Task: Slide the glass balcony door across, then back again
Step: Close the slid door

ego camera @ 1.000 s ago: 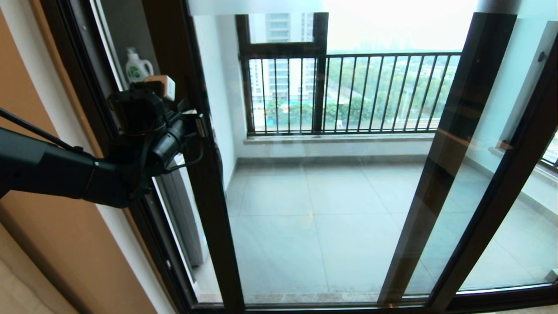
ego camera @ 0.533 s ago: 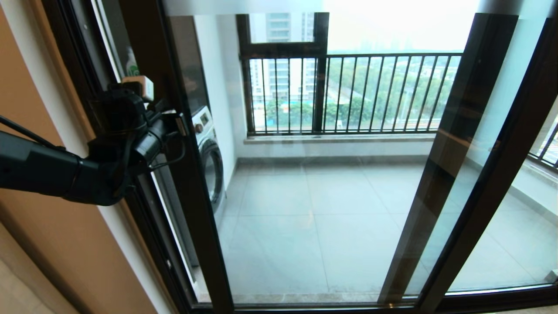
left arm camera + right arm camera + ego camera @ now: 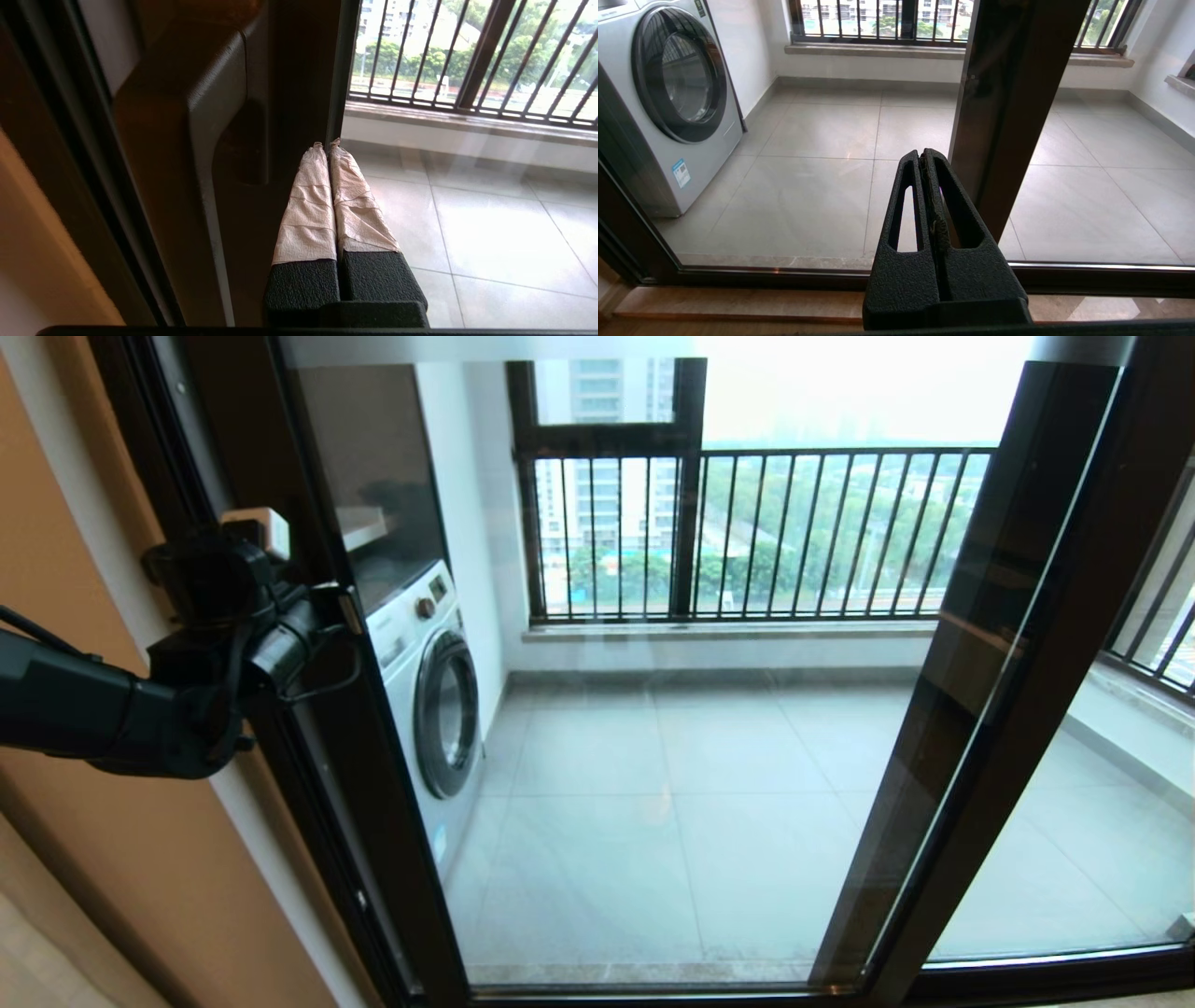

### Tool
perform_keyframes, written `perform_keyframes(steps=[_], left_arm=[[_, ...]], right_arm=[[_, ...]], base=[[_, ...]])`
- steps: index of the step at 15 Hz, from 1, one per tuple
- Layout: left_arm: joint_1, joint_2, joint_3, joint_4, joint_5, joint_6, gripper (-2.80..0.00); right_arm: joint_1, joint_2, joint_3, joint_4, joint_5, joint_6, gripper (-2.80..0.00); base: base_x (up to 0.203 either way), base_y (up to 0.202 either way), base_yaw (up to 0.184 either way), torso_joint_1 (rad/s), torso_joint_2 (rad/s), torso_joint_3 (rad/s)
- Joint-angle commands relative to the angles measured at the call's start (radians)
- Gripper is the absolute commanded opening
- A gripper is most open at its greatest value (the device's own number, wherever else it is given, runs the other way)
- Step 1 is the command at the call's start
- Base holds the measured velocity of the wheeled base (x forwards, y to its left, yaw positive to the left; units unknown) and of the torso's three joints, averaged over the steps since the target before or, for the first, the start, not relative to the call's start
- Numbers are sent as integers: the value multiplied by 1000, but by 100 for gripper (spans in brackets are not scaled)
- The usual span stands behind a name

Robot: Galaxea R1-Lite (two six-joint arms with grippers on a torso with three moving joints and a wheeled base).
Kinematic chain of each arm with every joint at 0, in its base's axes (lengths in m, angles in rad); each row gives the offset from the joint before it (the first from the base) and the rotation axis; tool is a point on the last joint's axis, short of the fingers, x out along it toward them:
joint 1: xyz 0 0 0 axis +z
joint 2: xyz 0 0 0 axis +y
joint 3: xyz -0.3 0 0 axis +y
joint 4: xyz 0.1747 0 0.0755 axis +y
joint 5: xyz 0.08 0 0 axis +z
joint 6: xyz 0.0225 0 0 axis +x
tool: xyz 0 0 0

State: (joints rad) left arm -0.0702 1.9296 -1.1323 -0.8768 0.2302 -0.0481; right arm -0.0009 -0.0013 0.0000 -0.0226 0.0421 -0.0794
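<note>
Glass balcony door (image 3: 653,728) sits far left in its track, left stile (image 3: 359,728) almost against the wall-side frame (image 3: 140,439), washing machine (image 3: 434,691) visible through the glass. Left gripper (image 3: 327,148) clenched on nothing, taped tips pressed on the stile just beside the handle (image 3: 210,154). Right gripper (image 3: 923,156) also closed empty, low near the door sill (image 3: 784,273).

Grey tiled balcony floor (image 3: 709,803); white front-load washing machine (image 3: 431,695) standing on it at the left wall, just behind the glass.
</note>
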Motion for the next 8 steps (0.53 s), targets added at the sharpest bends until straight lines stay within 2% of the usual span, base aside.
perform_keyframes(steps=[1,5,8], left_arm=[[18,-10,1,-7,-13,-1,-280],[23,-43,50,-7,-34,-3,-280],[74,-36,48,-7,-49,-3,-280]], right_arm=[[0,1,12,0,1,-1,-280],[0,1,11,0,1,-1,-280],[0,1,12,0,1,-1,-280]], base=[[0,0,0,0,0,0],[0,0,0,0,0,0],[0,0,0,0,0,0]])
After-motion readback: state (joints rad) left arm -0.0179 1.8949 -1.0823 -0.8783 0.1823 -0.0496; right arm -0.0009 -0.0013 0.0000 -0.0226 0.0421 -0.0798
